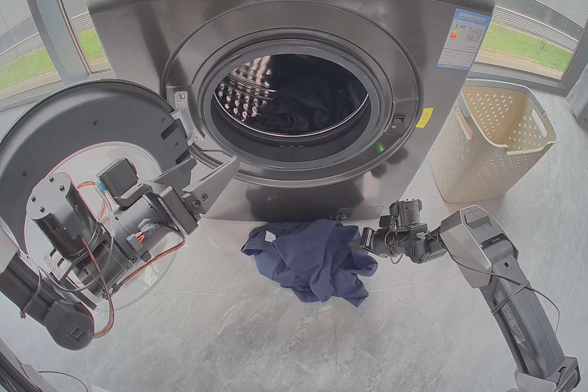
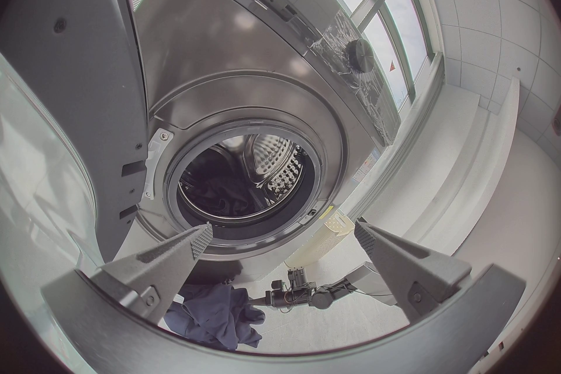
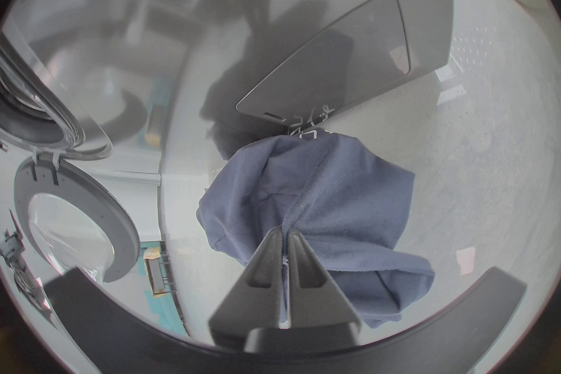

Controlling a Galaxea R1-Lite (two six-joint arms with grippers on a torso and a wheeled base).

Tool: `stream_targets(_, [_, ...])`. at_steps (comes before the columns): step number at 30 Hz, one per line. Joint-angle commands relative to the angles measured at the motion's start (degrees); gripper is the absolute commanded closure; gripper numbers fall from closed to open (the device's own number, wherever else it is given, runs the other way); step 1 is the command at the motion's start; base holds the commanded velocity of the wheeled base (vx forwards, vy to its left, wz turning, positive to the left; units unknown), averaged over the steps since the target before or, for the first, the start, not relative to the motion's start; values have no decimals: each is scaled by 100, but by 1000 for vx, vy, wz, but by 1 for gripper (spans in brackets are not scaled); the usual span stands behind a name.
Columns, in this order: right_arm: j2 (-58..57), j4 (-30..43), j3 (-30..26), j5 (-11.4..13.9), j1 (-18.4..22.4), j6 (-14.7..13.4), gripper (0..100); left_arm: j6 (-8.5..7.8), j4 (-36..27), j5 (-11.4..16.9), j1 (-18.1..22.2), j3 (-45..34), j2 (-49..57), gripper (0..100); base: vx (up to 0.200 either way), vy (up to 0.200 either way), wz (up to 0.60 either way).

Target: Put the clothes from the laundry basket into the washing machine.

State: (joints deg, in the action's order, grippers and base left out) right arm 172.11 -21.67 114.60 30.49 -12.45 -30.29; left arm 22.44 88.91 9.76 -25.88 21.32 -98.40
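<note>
A blue garment (image 1: 312, 261) lies crumpled on the floor at lower centre of the head view, just in front of the washing machine (image 1: 294, 13), whose door (image 1: 79, 117) stands open at left. The right claw (image 1: 360, 240) is closed, pinching the garment's right edge. The left claw (image 1: 217, 162), spread wide and holding nothing, sits lower left by the door. Dark clothes (image 1: 306, 99) lie in the drum. The laundry basket (image 1: 484, 154) stands at right.

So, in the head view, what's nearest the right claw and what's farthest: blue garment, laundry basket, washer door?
1. Blue garment, on the floor, held by the right gripper.
2. Laundry basket, right of the machine.
3. Washer door, open at far left.
</note>
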Motion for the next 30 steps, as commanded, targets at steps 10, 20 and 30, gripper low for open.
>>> stream_targets(10, [16, -715, -1, 317, -12, -1084, 100, -12, 4, -27, -93, 39, -302, 0, 0, 0, 0])
stream_targets(20, [-265, -1744, -544, 502, -47, -1866, 100, -109, 4, -71, -198, 197, -918, 0, 0, 0, 0])
stream_targets(30, [-468, -2482, -870, 555, -74, -2455, 100, -328, 4, -36, -251, 478, -1568, 0, 0, 0, 0])
